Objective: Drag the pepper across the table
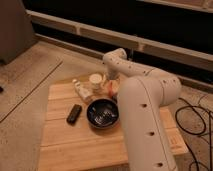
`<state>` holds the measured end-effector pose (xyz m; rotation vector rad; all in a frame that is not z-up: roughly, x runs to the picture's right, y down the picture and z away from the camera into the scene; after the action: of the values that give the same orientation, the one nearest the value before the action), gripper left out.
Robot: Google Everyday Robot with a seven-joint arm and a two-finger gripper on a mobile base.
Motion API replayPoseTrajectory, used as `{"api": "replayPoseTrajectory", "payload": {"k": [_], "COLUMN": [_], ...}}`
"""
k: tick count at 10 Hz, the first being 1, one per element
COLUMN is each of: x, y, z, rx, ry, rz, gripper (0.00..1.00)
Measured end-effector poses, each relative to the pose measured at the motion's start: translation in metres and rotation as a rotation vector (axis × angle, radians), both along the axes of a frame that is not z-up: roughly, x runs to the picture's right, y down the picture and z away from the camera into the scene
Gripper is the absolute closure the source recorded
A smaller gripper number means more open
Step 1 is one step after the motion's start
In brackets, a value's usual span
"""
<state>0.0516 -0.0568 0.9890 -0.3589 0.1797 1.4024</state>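
The pepper is a small red-orange shape at the far middle of the light-wood table, just behind the black bowl. My gripper reaches down from the white arm right at the pepper and partly hides it. I cannot tell whether it touches or holds the pepper.
A pale round cup stands and a small whitish bottle lies on its side left of the pepper. A flat dark block lies left of the bowl. Black cables lie on the floor to the right. A wall ledge runs behind.
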Motion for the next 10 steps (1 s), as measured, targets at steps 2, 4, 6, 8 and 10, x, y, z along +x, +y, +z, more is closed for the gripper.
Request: {"api": "replayPoseTrajectory", "payload": {"k": [2, 4, 6, 8, 10], "x": [0.003, 0.002, -0.010, -0.010, -0.008], "y": [0.009, 0.040, 0.059, 0.058, 0.058], "z": [0.003, 0.007, 0.011, 0.012, 0.013], "rx": [0.029, -0.015, -0.046, -0.040, -0.039], "ry": [-0.021, -0.028, -0.043, -0.044, -0.040], "rz": [0.028, 0.019, -0.018, -0.032, -0.037], "gripper": [0.35, 0.35, 0.35, 0.35, 0.35]}}
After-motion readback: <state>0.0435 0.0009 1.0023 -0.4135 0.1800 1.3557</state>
